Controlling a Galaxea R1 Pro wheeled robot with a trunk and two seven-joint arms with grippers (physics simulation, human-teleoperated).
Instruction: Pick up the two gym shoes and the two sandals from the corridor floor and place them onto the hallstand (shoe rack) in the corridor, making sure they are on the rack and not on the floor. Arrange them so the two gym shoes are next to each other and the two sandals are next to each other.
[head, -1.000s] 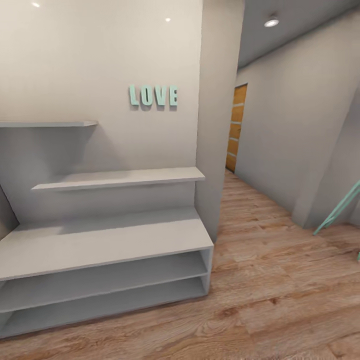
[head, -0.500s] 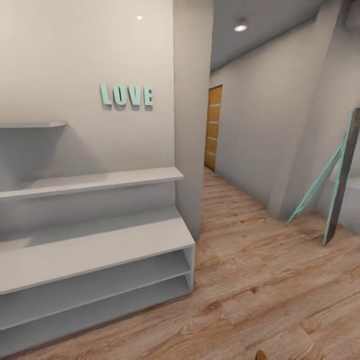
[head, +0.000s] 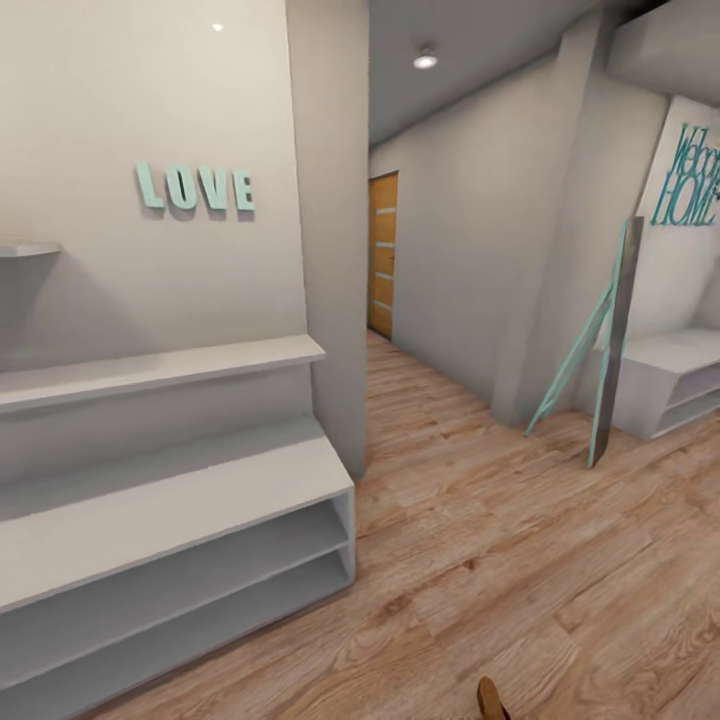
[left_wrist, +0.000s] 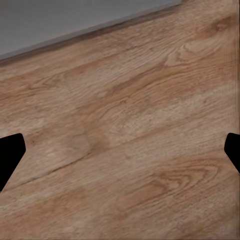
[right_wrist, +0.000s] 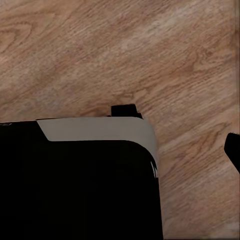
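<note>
Along the left wall of the head view stands the large pale grey-white hallstand (head: 170, 500), a wide low bench with two open shelf slots below and stepped wall shelves above; its bench top and both slots are bare. Above it, mint-green letters spelling LOVE (head: 195, 188) are fixed to the off-white wall. The light brown wood-grain plank floor (head: 520, 560) runs from the foot of the hallstand past a wall corner and down a passage to an orange-brown door with pale horizontal bands (head: 382, 255). A round ceiling light (head: 425, 61) glows over that passage.

At the right, a tall mirror with a mint-green frame (head: 600, 350) leans near a plain low white bench (head: 670, 380), under a teal "Welcome HOME" wall sign (head: 690, 180). At the bottom edge of the head view a small brown tip (head: 490, 698) pokes in above the floor; it may be the end of a dark brown sandal, but too little shows to be sure.

In the left wrist view the left gripper (left_wrist: 120, 152) has its two dark fingertips (left_wrist: 10, 152) spread wide at opposite edges, nothing between them, over bare planks, with a grey edge of the hallstand beyond. In the right wrist view a large black body with a grey rim (right_wrist: 80, 175) covers the lower left of the floor; one dark fingertip of the right gripper (right_wrist: 234, 150) shows at the edge, and I cannot tell how its claw stands.
</note>
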